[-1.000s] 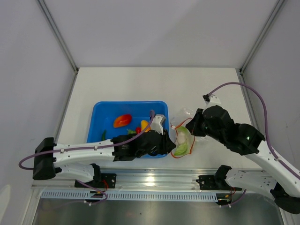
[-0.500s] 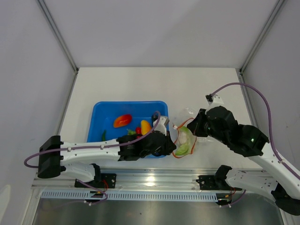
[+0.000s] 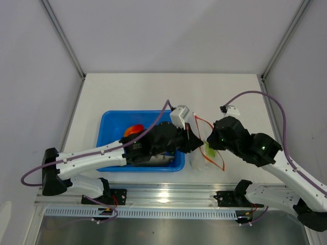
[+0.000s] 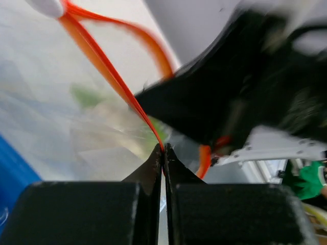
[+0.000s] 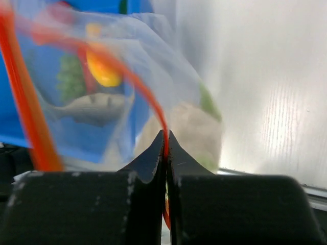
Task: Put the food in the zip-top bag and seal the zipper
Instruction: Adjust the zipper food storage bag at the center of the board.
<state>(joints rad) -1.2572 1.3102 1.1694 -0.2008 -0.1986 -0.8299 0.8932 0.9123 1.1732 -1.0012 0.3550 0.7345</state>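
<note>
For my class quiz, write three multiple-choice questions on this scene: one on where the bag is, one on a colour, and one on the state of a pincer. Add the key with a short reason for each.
1. Where is the zip-top bag relative to the blue tray?
A) inside it
B) left of it
C) just right of it

2. What colour is the zipper?
A) red-orange
B) blue
C) black

3. What is the left pincer doing?
A) standing wide open
B) shut on the zipper
C) shut on a tomato

Key:
1. C: the top view shows the bag past the tray's right edge.
2. A: the strip along the bag's mouth shows red-orange in both wrist views.
3. B: the left wrist view shows its tips closed together on the strip.
</note>
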